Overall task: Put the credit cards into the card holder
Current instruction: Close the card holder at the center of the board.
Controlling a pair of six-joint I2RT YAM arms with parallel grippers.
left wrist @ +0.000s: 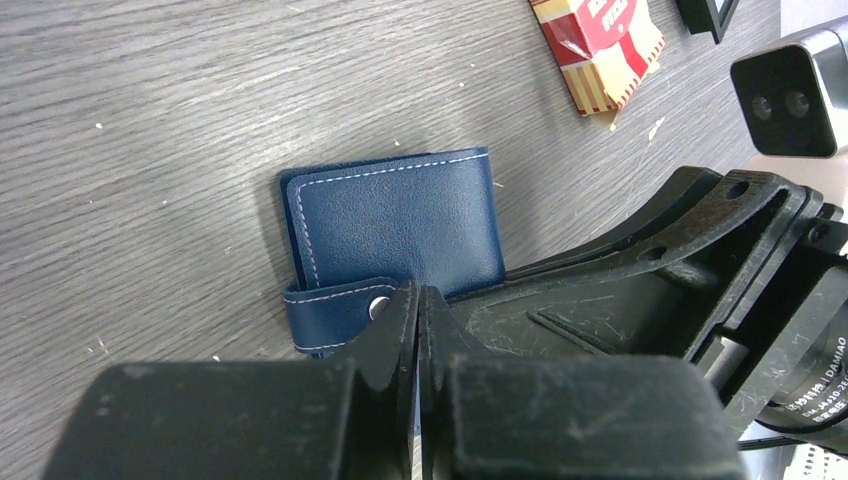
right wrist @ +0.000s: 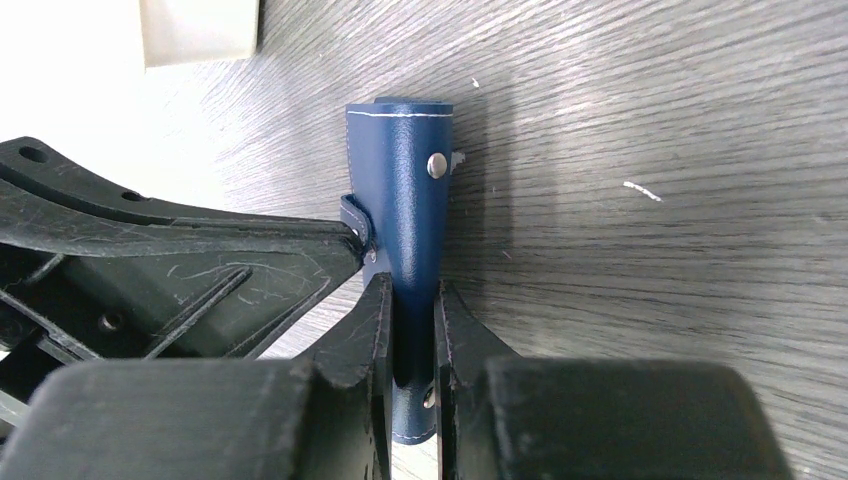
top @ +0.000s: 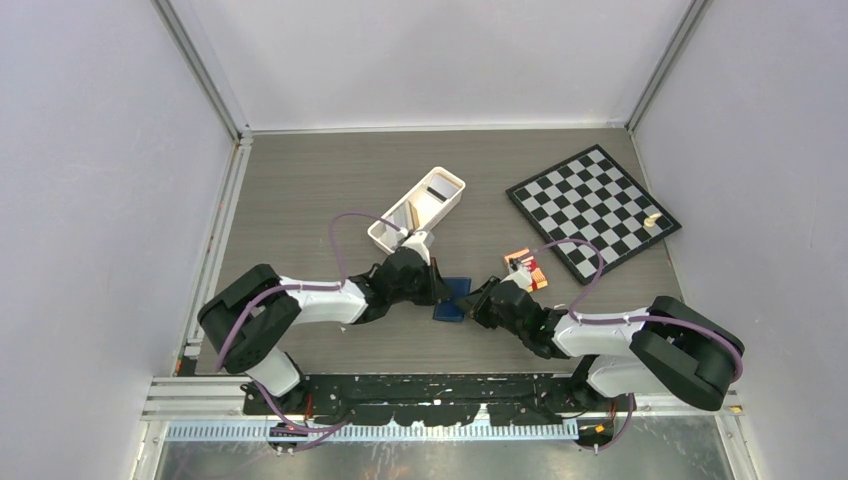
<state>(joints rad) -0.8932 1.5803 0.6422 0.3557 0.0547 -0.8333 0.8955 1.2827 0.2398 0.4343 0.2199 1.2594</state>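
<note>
The card holder (top: 452, 298), a navy case with white stitching, lies between my two grippers near the table's front. In the left wrist view the card holder (left wrist: 400, 225) lies flat, its snap strap (left wrist: 335, 312) at the near edge. My left gripper (left wrist: 418, 296) is shut, its tips against that edge beside the snap; nothing shows between its jaws. In the right wrist view a folded part of the card holder (right wrist: 410, 220) runs between the jaws of my right gripper (right wrist: 411, 300), which is shut on it. The credit cards (top: 428, 205) stand in the white tray.
The long white tray (top: 385, 240) sits just behind my left gripper. A red-orange banded pack (top: 527, 268) lies right of the card holder, also seen as the pack (left wrist: 600, 40). A chessboard (top: 595, 208) with one small piece fills the back right.
</note>
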